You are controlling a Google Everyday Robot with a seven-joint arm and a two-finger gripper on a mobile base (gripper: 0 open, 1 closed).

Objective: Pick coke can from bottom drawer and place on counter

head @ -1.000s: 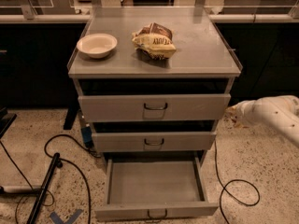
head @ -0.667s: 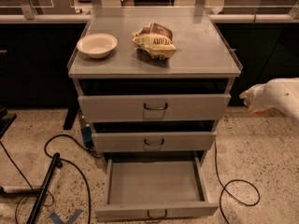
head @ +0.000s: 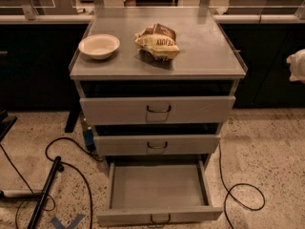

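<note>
The bottom drawer (head: pixel 157 187) is pulled open at the front of the grey cabinet, and the part of its flat floor that shows is bare. The coke can is not in view. The counter (head: pixel 200 51) is the flat grey cabinet top above the three drawers. Only a white piece of my arm (head: pixel 298 65) shows at the right edge of the camera view, level with the counter and well to the right of it. My gripper is partly out of view.
A white bowl (head: pixel 98 46) and a yellow-and-brown snack bag (head: pixel 157 42) sit on the counter. The top drawer (head: pixel 157 109) and middle drawer (head: pixel 157 145) stick out slightly. Black cables (head: pixel 240 194) lie on the speckled floor on both sides. A dark bench (head: pixel 33 20) runs behind.
My arm has drawn back to the right and upward, from beside the top drawer's right end to the frame's right edge. The drawers and counter items have not moved.
</note>
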